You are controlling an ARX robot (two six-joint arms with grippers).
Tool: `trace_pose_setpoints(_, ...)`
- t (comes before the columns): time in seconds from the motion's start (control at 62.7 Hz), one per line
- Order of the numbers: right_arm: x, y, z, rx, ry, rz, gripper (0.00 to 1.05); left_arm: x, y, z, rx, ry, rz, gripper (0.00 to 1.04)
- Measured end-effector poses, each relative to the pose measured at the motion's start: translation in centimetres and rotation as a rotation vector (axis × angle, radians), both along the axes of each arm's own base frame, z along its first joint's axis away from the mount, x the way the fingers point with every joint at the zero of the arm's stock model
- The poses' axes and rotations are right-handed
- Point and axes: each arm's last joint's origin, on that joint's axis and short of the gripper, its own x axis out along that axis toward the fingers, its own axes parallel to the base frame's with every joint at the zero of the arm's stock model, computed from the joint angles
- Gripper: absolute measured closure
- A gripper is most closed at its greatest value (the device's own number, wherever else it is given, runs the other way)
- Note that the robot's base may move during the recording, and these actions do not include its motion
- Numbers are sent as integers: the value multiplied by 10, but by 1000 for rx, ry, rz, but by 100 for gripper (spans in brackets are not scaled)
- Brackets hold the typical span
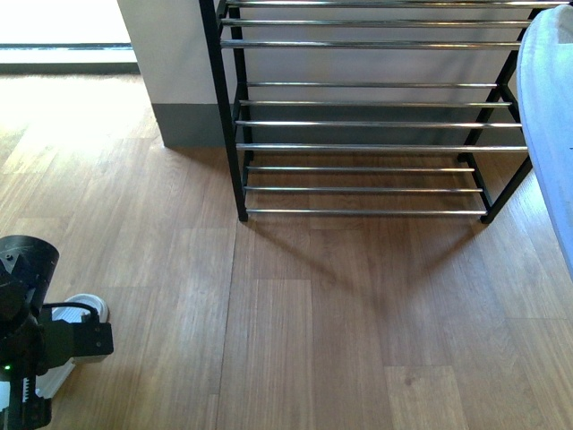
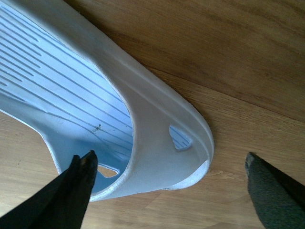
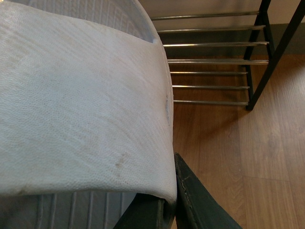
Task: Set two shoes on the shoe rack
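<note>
Left gripper near left, low over wooden floor. Fingers spread wide, one tip at strap opening of floor slide, other tip outside it, nothing gripped. Floor slide pale blue, lying on boards, well apart from rack. Right gripper clamped on lifted slide, in air at right, nearer than rack. Shoe rack far centre by wall, chrome bars on black frame. Both slides off it.

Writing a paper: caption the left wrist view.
Open left gripper flanks the strap of a pale blue slide on the wood floor.
</note>
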Motion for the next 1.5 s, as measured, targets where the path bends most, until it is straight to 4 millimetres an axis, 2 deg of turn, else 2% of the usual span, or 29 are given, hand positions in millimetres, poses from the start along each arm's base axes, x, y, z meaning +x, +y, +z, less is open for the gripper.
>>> trace_pose_setpoints(0.175,0,0,0,0,0,0,103,2,1,1,23,21,2,10)
trace_pose_setpoints(0.558,0,0,0,0,0,0,103,3,1,2,55,77,4,64)
trace_pose_setpoints(0.797,0,0,0,0,0,0,103,4,1,3,64,96,3,104)
trace_pose_setpoints(0.988,0,0,0,0,0,0,103,6,1,2,59,44,2,103)
trace_pose_setpoints(1.275,0,0,0,0,0,0,103,5,-3,-1,-137,-178,-142,61)
trace_pose_setpoints(1.371,0,0,0,0,0,0,103,6,-3,-1,-192,-246,-102,43)
trace_pose_setpoints(1.419,0,0,0,0,0,0,103,6,-2,0,-198,-271,-85,38)
trace_pose_setpoints(1.499,0,0,0,0,0,0,103,11,-11,9,-254,-268,-32,26)
